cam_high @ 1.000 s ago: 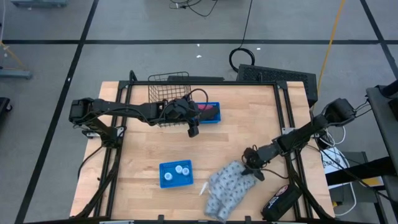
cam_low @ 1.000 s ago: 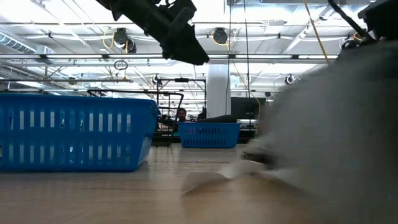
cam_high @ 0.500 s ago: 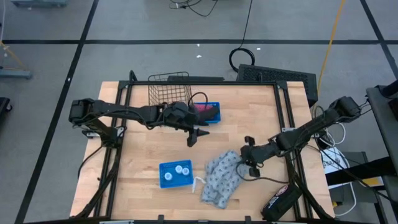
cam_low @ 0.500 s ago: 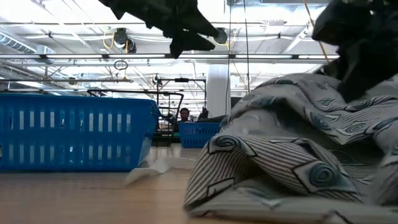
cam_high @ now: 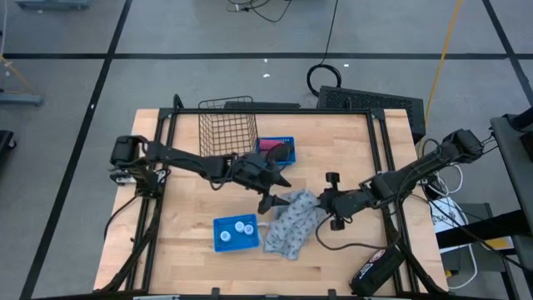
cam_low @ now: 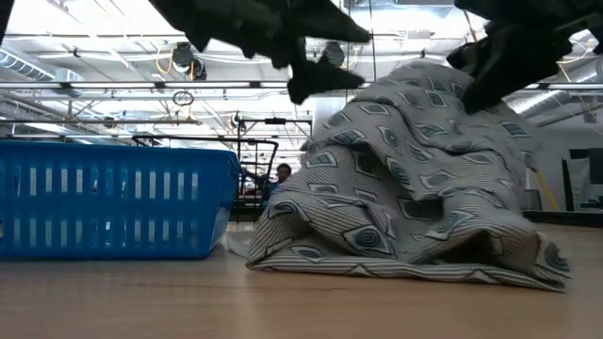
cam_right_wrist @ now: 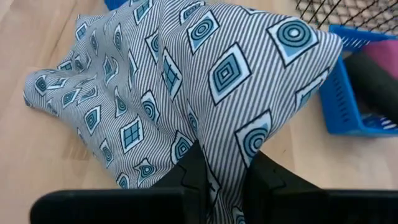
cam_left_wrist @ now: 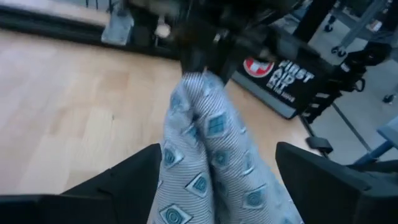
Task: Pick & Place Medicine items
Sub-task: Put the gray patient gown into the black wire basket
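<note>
The right claw was clenched on a fold of the patterned cloth; in the right wrist view its two dark fingers pinched the striped fabric between them, so the cloth rose in a peak from the pinch and draped down to the worktop. It looked held up that way to be dragged or lifted as one piece, since the rest of it lay crumpled below.

The left claw was released, its jaws spread wide. In the left wrist view the cloth ran up between the two fingers, apart from both, which suggests the left arm was lining up for a second grip on the fabric, not yet taken.

Just beside the cloth's lower edge sat the small blue tray, with the three white medicine bottles standing in it, seen as white caps. The cloth's edge lay close to the tray, though I cannot tell whether it touched. A second blue tray holding a pink block stood farther back, next to the wire basket.

The bottles were untouched by either claw, so the picking proper was probably still to come.
</note>
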`<state>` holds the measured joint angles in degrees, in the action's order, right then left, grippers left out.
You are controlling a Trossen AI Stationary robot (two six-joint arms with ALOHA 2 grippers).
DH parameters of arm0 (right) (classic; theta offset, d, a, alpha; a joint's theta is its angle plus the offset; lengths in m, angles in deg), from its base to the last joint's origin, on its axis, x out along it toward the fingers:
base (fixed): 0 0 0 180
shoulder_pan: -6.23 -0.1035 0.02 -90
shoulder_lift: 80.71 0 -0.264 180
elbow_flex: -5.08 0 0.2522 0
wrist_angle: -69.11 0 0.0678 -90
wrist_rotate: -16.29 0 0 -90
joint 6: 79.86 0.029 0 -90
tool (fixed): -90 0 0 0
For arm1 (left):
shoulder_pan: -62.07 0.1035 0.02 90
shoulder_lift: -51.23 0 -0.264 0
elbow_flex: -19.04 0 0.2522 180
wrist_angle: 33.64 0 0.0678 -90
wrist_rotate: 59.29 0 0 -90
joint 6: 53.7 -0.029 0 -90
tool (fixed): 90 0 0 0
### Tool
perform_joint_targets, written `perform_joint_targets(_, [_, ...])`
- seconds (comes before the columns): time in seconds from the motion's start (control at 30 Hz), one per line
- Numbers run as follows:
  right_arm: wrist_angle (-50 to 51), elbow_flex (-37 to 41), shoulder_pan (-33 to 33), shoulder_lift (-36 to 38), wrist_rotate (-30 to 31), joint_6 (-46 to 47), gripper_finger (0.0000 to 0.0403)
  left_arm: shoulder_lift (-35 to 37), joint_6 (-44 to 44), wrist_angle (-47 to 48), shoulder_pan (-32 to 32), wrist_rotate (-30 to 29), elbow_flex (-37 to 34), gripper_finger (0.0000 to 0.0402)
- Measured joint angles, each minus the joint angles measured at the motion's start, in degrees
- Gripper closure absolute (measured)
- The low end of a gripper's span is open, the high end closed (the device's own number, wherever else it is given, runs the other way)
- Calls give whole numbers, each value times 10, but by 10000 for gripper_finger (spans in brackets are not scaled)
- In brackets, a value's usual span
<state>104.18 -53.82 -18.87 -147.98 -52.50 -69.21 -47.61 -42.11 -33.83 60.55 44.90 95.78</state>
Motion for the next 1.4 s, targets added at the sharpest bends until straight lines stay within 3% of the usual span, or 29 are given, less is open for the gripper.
perform_joint_targets(0.43, [-31,-3,5,0,28,-91,360,-72,86,-98,27,120,1,80])
perform_joint_targets(0.57, [-31,-3,23,0,27,-107,360,-80,96,-110,22,128,2,81])
perform_joint_targets(0.8, [-50,-2,45,0,25,-145,360,-79,97,-115,13,118,2,77])
perform_joint_targets(1.07, [-111,-1,42,0,50,-178,360,-78,69,-104,11,23,2,88])
perform_joint_targets(1.4, [-121,-1,36,12,102,-191,360,-77,65,-106,13,21,2,106])
